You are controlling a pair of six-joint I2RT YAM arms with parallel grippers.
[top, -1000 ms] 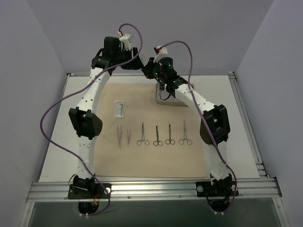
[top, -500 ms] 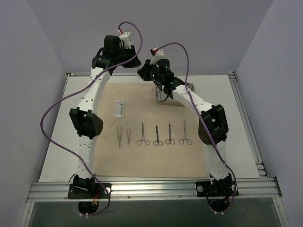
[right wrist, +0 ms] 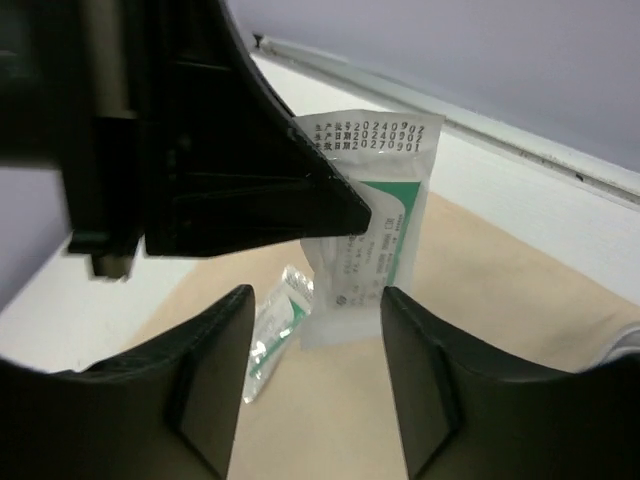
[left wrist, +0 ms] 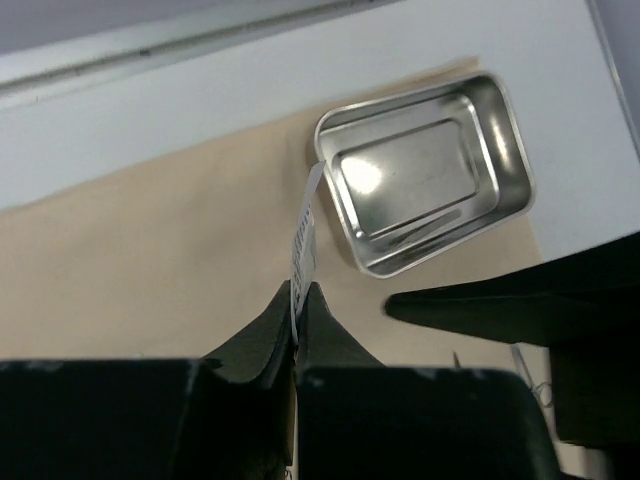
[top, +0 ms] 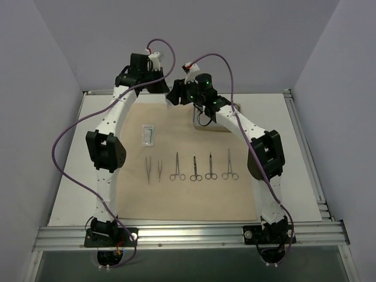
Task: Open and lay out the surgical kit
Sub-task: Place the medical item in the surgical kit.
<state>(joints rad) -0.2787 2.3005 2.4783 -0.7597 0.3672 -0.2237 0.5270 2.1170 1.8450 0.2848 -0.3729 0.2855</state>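
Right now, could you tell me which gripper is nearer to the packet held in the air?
Left. The left gripper is shut on the packet, holding it above the cloth; the right gripper is open, facing it, not gripping.

tray [top: 200,127] part-hidden by R arm [top: 247,132] | lower packet [right wrist: 278,335] blurred

Top view's bright and even, soft light from overhead, only faint shadows on the surface [top: 294,176]. Left wrist cam: hot glare spot on the floor of the tray [left wrist: 425,185], and the left claw [left wrist: 297,300] is a near-black, fuzzy blob up close. Right wrist cam: the right claw [right wrist: 312,295] is dark and out of focus, the print on the held packet [right wrist: 375,210] is readable, and the other packet [right wrist: 275,325] down on the cloth [right wrist: 500,330] is blurry.
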